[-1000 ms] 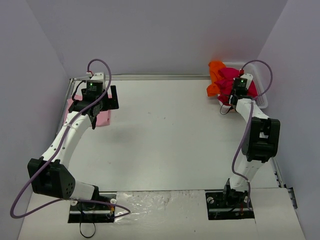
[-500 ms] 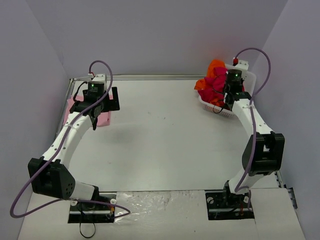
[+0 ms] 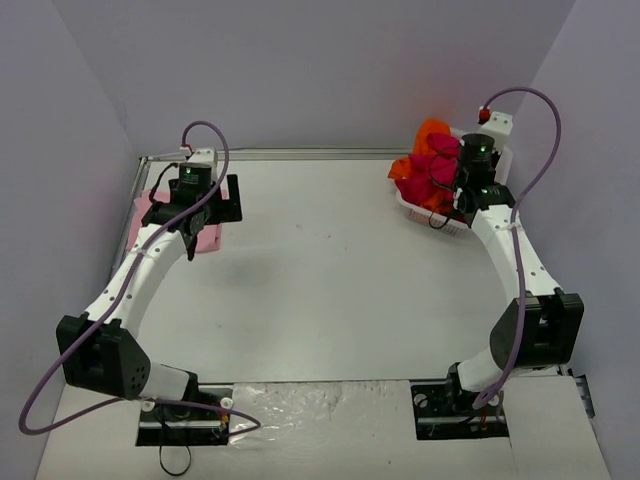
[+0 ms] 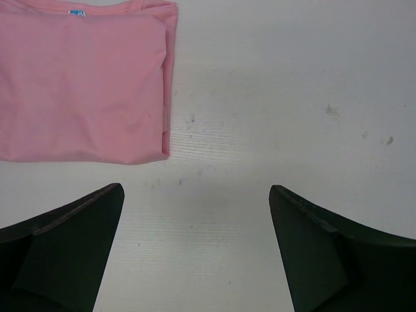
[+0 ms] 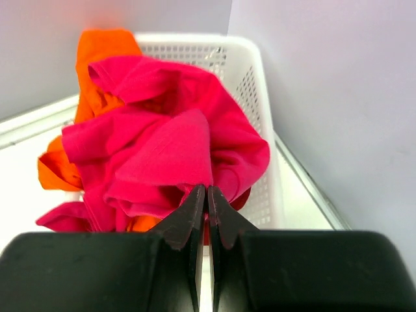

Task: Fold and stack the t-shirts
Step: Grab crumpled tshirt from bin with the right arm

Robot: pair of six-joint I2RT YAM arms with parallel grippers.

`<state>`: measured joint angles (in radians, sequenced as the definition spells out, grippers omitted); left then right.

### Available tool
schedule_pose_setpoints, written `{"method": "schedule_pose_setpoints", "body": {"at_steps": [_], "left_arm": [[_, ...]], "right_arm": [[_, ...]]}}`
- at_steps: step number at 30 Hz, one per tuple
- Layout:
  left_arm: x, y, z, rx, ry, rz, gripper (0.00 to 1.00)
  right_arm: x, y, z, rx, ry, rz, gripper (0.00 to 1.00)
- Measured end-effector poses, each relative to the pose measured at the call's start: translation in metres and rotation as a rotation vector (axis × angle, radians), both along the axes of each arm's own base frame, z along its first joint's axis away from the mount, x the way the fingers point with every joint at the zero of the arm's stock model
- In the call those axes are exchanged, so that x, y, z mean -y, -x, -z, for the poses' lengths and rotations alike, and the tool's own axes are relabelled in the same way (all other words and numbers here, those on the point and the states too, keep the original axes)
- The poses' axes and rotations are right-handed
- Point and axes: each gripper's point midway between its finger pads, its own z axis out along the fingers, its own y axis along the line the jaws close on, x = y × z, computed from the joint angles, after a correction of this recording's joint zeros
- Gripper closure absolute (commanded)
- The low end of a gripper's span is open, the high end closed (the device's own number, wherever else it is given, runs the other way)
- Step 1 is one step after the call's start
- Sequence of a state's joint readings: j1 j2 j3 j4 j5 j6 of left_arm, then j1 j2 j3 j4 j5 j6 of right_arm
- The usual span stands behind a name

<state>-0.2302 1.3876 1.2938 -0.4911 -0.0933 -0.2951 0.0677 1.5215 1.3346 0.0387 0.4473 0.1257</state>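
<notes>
R tool (image 5: 208,195) shut, empty, lifted higher; L tool (image 4: 196,189) wide, unmoved.

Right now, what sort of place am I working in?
Likely a robot test cell: a white table boxed in by plain walls, a white mesh basket holding a crimson t-shirt, and a folded pink t-shirt.

Overhead camera faces down over the whole table (image 3: 330,290); wrist cameras sit close, sharing its pink shirt (image 4: 78,78) and basket (image 5: 250,78).
</notes>
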Motion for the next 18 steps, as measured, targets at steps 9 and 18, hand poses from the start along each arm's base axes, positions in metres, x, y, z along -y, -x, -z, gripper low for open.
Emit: {"method": "schedule_pose_setpoints", "body": {"at_steps": [9,18], "left_arm": [[0.004,0.001,0.0,0.0,-0.003,0.013,0.06],[0.004,0.001,0.0,0.0,-0.003,0.014,0.06]], "right_arm": [[-0.007,0.009,-0.076,0.152,-0.013,-0.011,1.0],[-0.043,0.012,-0.163,0.262,-0.069,-0.219,1.0]]}}
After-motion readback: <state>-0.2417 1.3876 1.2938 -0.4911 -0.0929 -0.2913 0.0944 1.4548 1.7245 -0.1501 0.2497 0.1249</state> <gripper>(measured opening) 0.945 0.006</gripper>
